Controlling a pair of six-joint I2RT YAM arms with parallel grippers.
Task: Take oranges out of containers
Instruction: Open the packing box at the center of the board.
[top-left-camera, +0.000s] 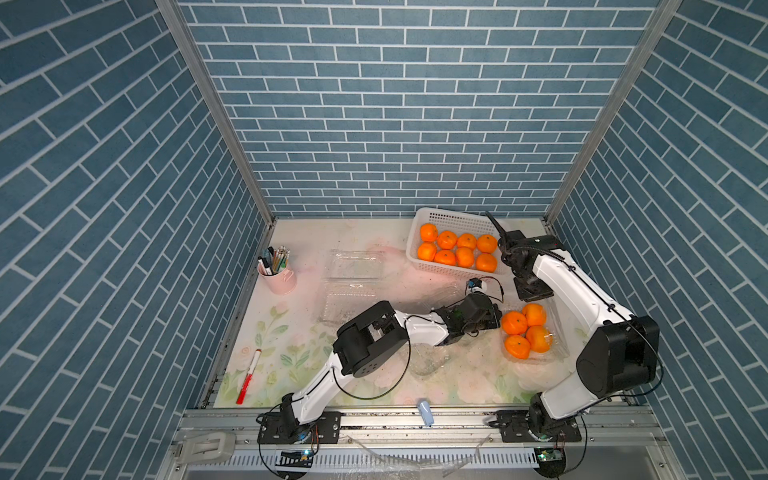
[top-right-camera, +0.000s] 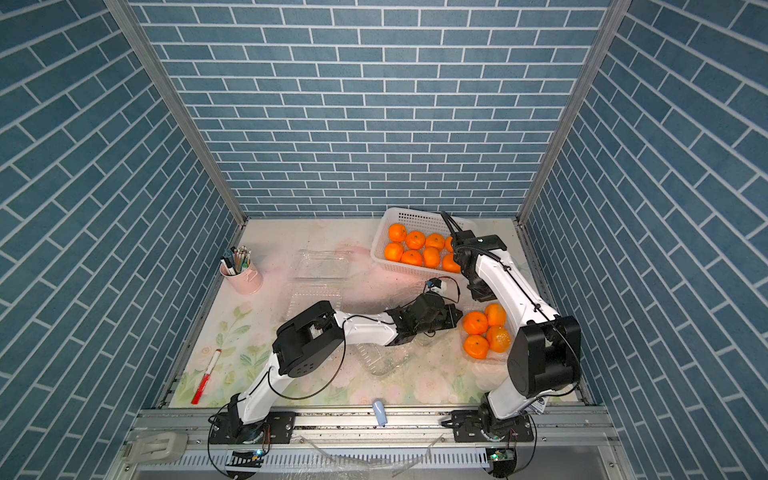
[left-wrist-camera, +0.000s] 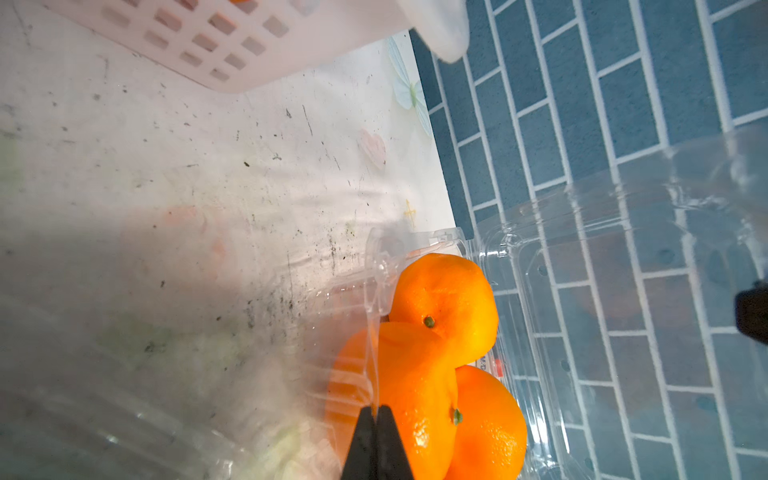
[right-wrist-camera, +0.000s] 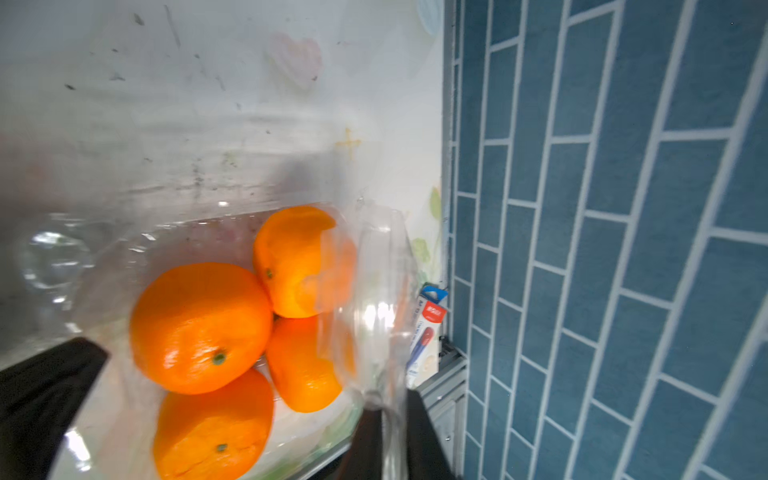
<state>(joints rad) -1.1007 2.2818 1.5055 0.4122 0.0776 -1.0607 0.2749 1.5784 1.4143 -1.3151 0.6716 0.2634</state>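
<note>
Four oranges (top-left-camera: 524, 330) sit in the open container (left-wrist-camera: 374, 266) at the worktop's (top-left-camera: 307, 237) right. Your left claw (left-wrist-camera: 376, 415) pinches its rim. Your right claw (right-wrist-camera: 392, 415) is narrowly parted around the lid (right-wrist-camera: 374, 257). Clear the lid, pin the base, then pick from above.

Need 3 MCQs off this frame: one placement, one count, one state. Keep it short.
1. The white basket sits: A) far right of the table B) near left corner C) beside the red marker.
2. Oranges in the basket: A) four B) eight C) twelve.
3. The left gripper is: A) open over the basket B) shut on the clear container at its rim C) holding an orange.
Key: 1 A, it stands far back on the right in both top views; 2 B, two rows of four; 3 B, the left wrist view shows its jaws pinched on the rim.
</note>
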